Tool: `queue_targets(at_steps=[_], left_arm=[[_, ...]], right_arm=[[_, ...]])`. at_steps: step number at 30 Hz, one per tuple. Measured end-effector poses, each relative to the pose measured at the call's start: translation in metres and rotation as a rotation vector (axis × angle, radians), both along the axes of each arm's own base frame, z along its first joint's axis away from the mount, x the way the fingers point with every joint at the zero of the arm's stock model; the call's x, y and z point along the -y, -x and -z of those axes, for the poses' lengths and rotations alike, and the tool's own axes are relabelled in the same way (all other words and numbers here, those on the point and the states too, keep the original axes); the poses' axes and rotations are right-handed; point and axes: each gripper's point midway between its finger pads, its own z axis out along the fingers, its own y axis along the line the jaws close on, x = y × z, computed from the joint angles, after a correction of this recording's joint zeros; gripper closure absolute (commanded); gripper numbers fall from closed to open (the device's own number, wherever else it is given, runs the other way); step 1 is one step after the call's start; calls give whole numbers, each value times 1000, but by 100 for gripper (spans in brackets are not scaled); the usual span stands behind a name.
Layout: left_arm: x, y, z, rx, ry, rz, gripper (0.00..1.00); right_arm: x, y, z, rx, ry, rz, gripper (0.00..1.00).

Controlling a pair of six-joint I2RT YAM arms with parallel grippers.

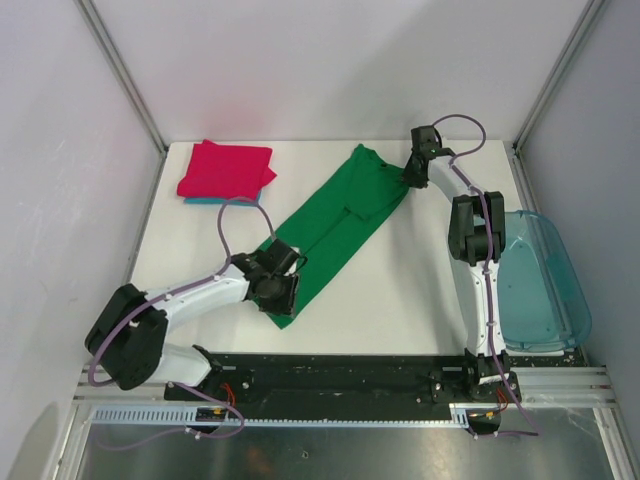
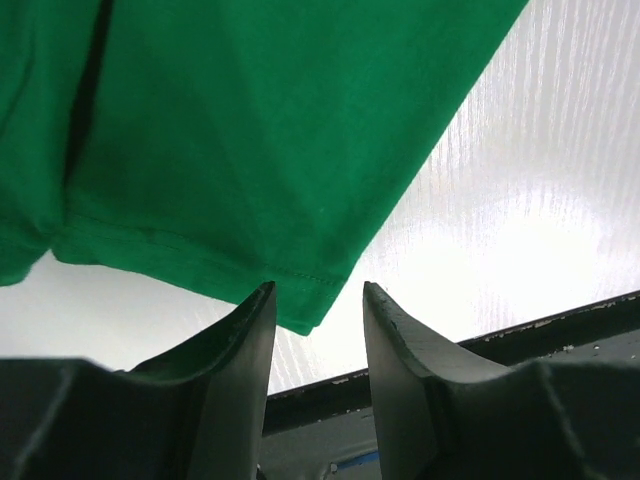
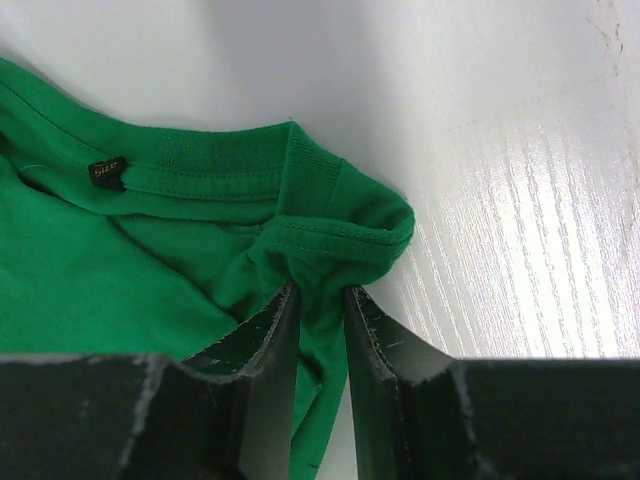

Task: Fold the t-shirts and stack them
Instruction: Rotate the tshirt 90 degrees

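The green t-shirt [image 1: 340, 225] lies as a long folded strip running diagonally across the table. My left gripper [image 1: 280, 298] is open over its near hem. In the left wrist view the hem corner [image 2: 300, 300] sits just between my spread fingertips [image 2: 250, 320], with nothing clamped. My right gripper [image 1: 410, 178] is at the far collar end. In the right wrist view it [image 3: 322, 295] is shut on a bunch of green cloth beside the collar [image 3: 200, 180]. The magenta-red t-shirt [image 1: 225, 168] lies folded at the far left on top of a light blue one [image 1: 212, 201], of which only an edge shows.
A translucent blue-green plastic bin [image 1: 540, 285] sits on the table's right end beside the right arm. The black rail [image 1: 340, 375] runs along the near edge, on the near side of the left gripper. White walls enclose the table on three sides.
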Motion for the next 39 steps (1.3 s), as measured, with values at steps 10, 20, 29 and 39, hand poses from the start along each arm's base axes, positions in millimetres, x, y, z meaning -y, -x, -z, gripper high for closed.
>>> queue_targets(at_steps=[10,20,29,39], left_arm=[[3,14,17,-44,-70,38,62],[2,11,19,-30,-129,43,100],[43,23,17,-45,-105,155,100],[112,36,13,-90,-25,233,95]], right_arm=[[1,0,0,-4,-23,-10,72],[4,-1,0,-4,-28,-12,71],[24,-17,-3,23,-31,15,63],[38,-40,-7,72,-15,14,42]])
